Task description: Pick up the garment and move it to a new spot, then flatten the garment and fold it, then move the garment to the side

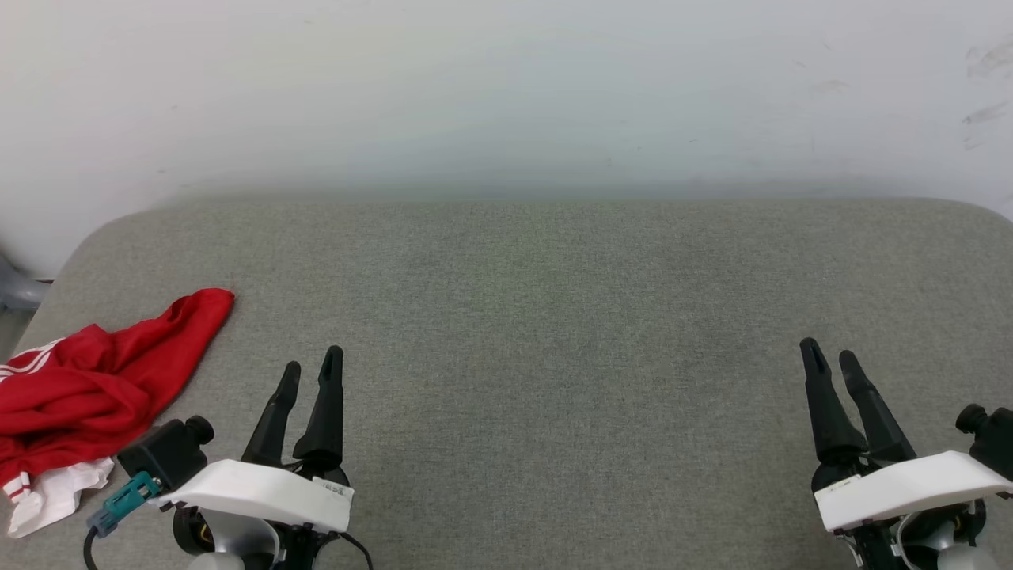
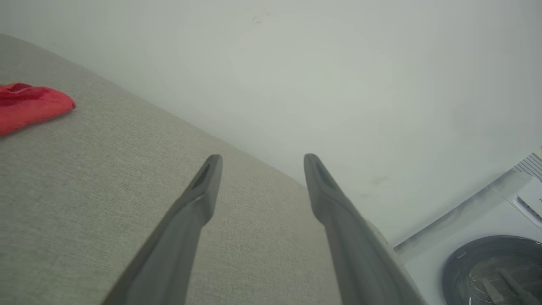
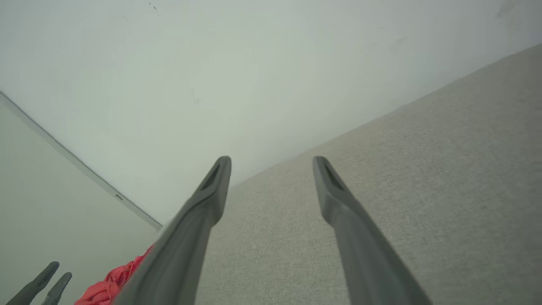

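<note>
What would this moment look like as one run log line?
stage: pickup not begun | garment: crumpled, left end of grey surface | left gripper: open, empty | right gripper: open, empty

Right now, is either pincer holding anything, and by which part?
Nothing held: left pincer and right pincer both open, empty; crumpled red jersey T-shirt lies apart on grey fabric surface.

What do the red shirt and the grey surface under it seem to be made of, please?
Red shirt: soft, thin knit fabric, probably; it lies crumpled in loose folds. Grey surface: woven upholstery cloth, matte; a fine weave shows.
</note>
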Motion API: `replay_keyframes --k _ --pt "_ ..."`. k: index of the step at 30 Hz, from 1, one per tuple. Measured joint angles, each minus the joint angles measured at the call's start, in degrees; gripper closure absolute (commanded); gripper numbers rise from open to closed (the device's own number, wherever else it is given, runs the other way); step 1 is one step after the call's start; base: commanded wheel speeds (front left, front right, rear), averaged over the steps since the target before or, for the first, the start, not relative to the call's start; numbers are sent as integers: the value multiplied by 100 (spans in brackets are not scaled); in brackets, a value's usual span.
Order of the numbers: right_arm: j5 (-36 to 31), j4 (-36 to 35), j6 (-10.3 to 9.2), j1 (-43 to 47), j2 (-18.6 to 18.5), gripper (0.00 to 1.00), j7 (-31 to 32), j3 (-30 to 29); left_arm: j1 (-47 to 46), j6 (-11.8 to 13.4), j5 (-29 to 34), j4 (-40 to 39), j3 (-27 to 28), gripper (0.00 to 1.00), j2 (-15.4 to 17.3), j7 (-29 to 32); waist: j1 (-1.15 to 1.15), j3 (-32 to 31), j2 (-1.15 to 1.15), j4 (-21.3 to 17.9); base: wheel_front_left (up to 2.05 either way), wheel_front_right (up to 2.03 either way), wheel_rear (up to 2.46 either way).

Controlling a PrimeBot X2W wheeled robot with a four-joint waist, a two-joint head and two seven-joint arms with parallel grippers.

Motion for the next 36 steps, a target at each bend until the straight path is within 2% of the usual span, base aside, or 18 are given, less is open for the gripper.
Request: replay_keyframes --k 15,36 --pt "-1415 -350 1 108 -41 0 101 -77 44 171 1138 -103 -300 0 204 -248 0 -17 0 -4 0 0 0" --pt "-2726 -683 1 207 0 0 148 -148 63 332 2209 -41 -514 0 303 -553 0 -29 0 4 0 0 0"
